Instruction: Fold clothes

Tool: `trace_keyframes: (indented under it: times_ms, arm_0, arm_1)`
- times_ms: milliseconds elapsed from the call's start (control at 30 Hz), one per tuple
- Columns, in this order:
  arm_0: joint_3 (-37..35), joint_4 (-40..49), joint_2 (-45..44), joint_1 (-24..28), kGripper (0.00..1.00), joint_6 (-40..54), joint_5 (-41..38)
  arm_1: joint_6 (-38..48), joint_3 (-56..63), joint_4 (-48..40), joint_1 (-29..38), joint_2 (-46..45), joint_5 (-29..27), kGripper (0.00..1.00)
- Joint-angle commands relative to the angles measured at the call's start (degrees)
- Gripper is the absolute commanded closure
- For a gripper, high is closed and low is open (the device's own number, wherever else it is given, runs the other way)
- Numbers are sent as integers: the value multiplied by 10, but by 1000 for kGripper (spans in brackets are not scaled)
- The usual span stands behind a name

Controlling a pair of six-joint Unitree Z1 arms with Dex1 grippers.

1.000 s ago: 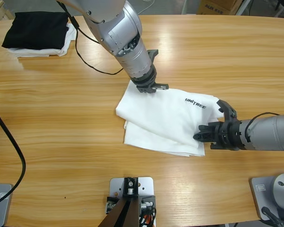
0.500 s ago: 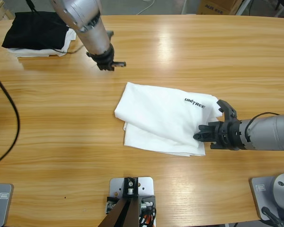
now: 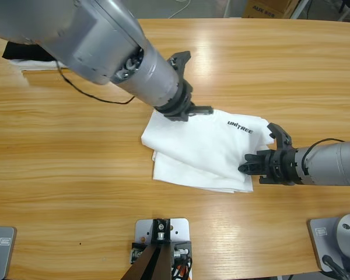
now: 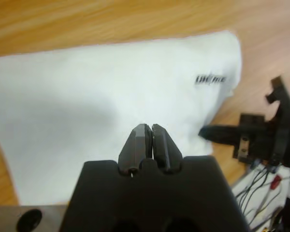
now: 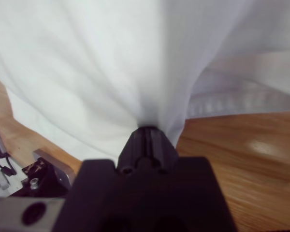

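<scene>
While the left gripper (image 3: pixel 189 111) was off near the black garment (image 3: pixel 23 52) half a second ago, it now hovers back over the T-shirt's (image 3: pixel 198 149) upper edge, jaws pressed together on nothing. Across the shirt, by the lettering (image 3: pixel 240 126), the right gripper (image 3: pixel 247 168) stays clamped on its lower corner.

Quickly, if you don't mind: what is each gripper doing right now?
Left gripper: closed, holding nothing, above the white T-shirt.
Right gripper: closed on the T-shirt's edge.
</scene>
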Motion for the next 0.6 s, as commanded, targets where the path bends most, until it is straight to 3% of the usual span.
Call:
trace_keyframes:
  times_ms: [33, 233, 600]
  arm_0:
    - [-19, -7, 125, 18, 1000, -43, -26]
    - [16, 58, 114, 39, 1000, -64, -8]
    - [93, 66, 23, 126, 1000, -30, 57]
  arm_1:
    - [5, 25, 23, 2, 43, -21, 1000]
    - [5, 26, 23, 2, 41, -22, 1000]
    - [4, 26, 22, 2, 46, -22, 1000]
